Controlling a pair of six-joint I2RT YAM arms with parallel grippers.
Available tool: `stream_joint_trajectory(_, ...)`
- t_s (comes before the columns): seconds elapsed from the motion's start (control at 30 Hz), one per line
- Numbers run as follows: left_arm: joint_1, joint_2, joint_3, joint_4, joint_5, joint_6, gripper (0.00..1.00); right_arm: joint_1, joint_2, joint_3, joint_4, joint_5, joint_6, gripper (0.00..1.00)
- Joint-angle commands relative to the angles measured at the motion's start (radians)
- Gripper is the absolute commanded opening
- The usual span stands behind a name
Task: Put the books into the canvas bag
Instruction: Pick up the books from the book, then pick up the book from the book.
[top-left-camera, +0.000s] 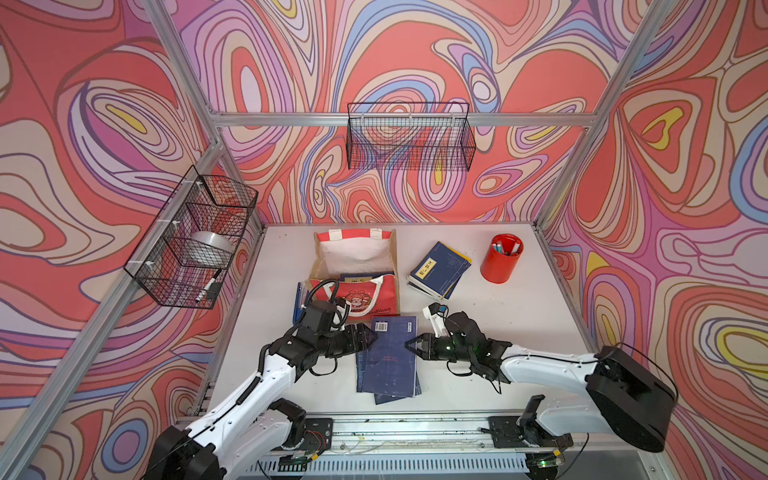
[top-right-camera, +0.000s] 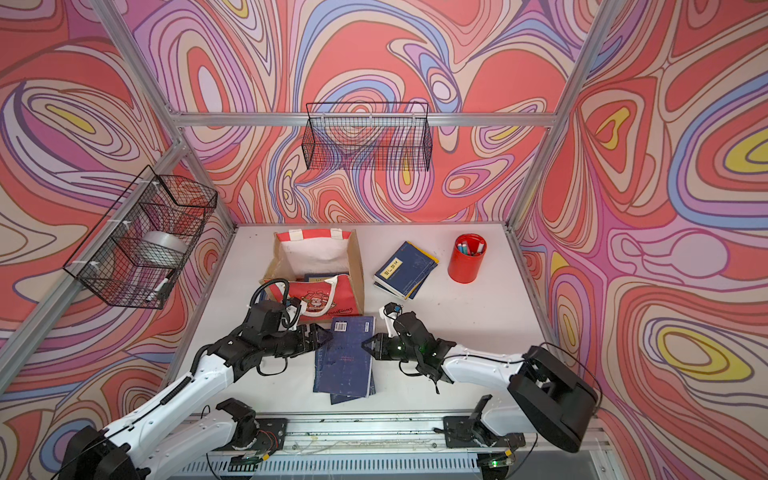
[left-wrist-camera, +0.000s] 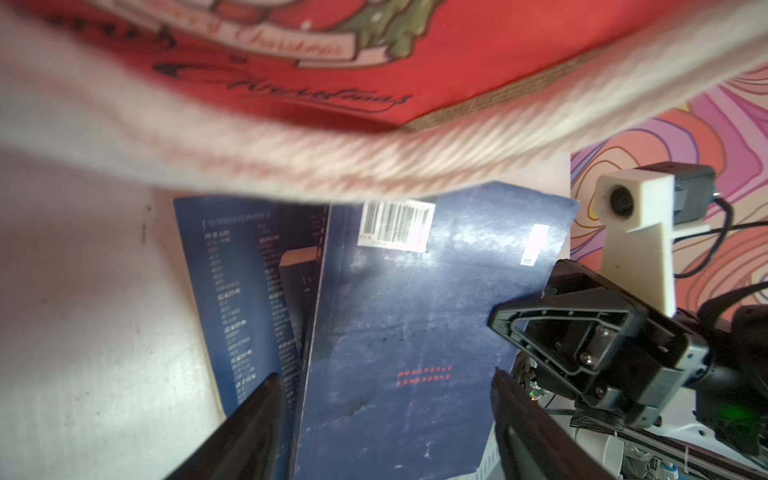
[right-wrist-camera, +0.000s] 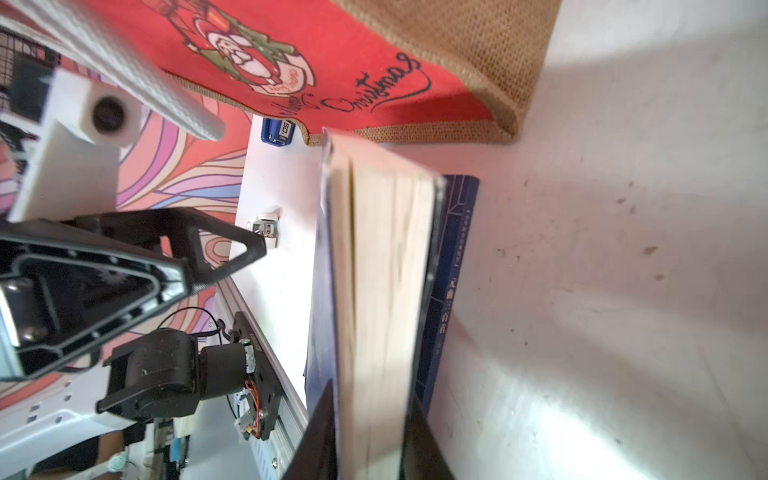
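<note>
The canvas bag (top-left-camera: 376, 305) stands at the far middle of the white table (top-left-camera: 498, 324) with its mouth open. It is a boxy tote with coarse tan jute sides, a smooth red front panel printed with a cartoon, a red-and-white striped rim, white woven handles and a cream lining. A few thin navy books (top-left-camera: 353, 279) already rest inside, against its near wall.

Just near of the bag lies the near stack (top-left-camera: 388, 357) of softcovers, backs up and slightly fanned. The matte navy top cover is scuffed and carries a white barcode sticker.

The right gripper (top-left-camera: 411, 345) is at the stack's right edge. In the right wrist view its black fingers (right-wrist-camera: 419, 432) are pinched on the cream page edges of the upper part, while a lower book lies flat beneath.

The left gripper (top-left-camera: 370, 334) is at the stack's left edge with its fingers (left-wrist-camera: 253, 419) spread apart, holding nothing.

A second stack (top-left-camera: 440, 268) with a yellow title label sits to the right of the bag. Farther right, a glossy red cylindrical pen cup (top-left-camera: 500, 266) holds pens (top-left-camera: 505, 248).

On the left wall a black wire basket (top-left-camera: 166, 266) contains a silvery tape roll (top-left-camera: 210, 245) and a marker (top-left-camera: 206, 289).
</note>
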Motion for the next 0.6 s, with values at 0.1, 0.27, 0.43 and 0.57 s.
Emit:
stream_joint_trajectory(0.1, -0.022, 0.034, 0.03, 0.015, 0.054, 0.034, 0.8, -0.014, -0.119, 0.008, -0.147, 0.006, -0.16, 0.0)
stream_joint_trajectory(0.27, -0.082, 0.072, 0.002, 0.141, 0.069, 0.036, 0.8, -0.03, -0.155, -0.065, 0.003, -0.071, -0.214, 0.0)
stream_joint_trajectory(0.43, -0.107, 0.102, -0.017, 0.234, 0.057, 0.025, 0.8, -0.059, -0.116, -0.106, 0.128, -0.185, -0.253, 0.0)
stream_joint_trajectory(0.57, -0.109, 0.108, -0.026, 0.257, 0.035, 0.034, 0.8, -0.078, -0.106, -0.153, 0.27, -0.252, -0.241, 0.0)
